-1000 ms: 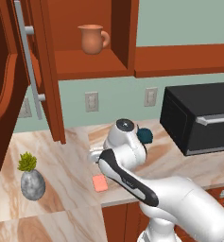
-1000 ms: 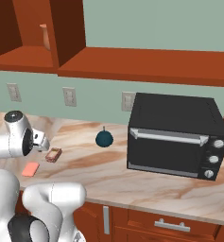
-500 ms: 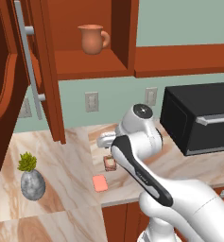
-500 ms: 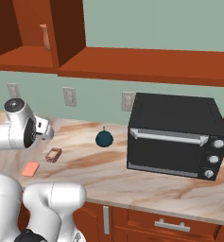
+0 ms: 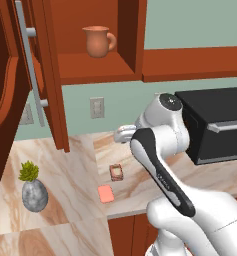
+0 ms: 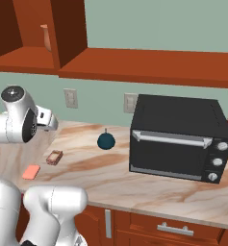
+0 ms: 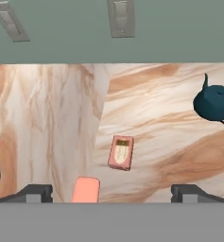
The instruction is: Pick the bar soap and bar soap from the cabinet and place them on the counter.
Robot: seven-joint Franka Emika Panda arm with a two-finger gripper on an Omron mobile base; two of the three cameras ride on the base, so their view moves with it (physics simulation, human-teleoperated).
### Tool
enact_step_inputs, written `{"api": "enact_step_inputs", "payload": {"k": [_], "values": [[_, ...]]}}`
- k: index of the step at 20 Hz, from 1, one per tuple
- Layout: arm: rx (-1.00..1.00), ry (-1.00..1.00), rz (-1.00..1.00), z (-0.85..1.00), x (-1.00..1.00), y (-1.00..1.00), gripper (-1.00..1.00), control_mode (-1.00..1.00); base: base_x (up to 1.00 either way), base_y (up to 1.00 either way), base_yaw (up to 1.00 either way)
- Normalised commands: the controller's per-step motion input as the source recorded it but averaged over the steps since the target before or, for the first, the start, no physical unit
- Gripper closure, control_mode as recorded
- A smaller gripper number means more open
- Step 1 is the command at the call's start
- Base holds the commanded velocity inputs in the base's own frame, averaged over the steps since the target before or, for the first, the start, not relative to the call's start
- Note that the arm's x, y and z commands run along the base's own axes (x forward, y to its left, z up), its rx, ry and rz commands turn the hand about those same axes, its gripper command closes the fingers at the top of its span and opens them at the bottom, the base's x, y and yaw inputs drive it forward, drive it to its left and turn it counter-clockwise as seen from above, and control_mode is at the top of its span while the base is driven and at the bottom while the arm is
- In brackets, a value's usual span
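Observation:
Both bar soaps lie flat on the counter (image 5: pixel 70 165), close together. The brown-rimmed bar soap (image 5: pixel 116 172) (image 6: pixel 54 157) (image 7: pixel 121 152) is nearer the wall. The salmon-pink bar soap (image 5: pixel 106 193) (image 6: pixel 31 171) (image 7: pixel 86 189) lies near the front edge. My gripper (image 5: pixel 121 135) (image 6: pixel 47 121) (image 7: pixel 112 194) hangs above them, open, with nothing between its fingertips (image 7: pixel 35 193). The cabinet (image 5: pixel 90 65) stands open at upper left, its door (image 5: pixel 42 75) swung out.
A terracotta mug (image 5: pixel 100 42) sits on the cabinet shelf. A dark teal round object (image 6: pixel 106 141) (image 7: pixel 213 103) rests beside the black oven (image 6: pixel 178 139). A potted plant (image 5: pixel 32 187) stands at the left. Wall outlets (image 7: pixel 122 18) are behind the counter.
My hand has risen from just over the soaps and drawn up and back to the right. Both soaps have stayed put on the counter.

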Motion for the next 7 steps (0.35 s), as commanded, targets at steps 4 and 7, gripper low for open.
{"api": "enact_step_inputs", "payload": {"k": [4, 7], "values": [[0.00, -0.14, 0.00, 0.55, -0.32, -0.23, -1.00, -1.00, 0.00, 0.00, 0.00], [0.00, -0.19, 0.00, 0.49, -0.39, -0.28, -1.00, -1.00, 0.00, 0.00, 0.00]]}}
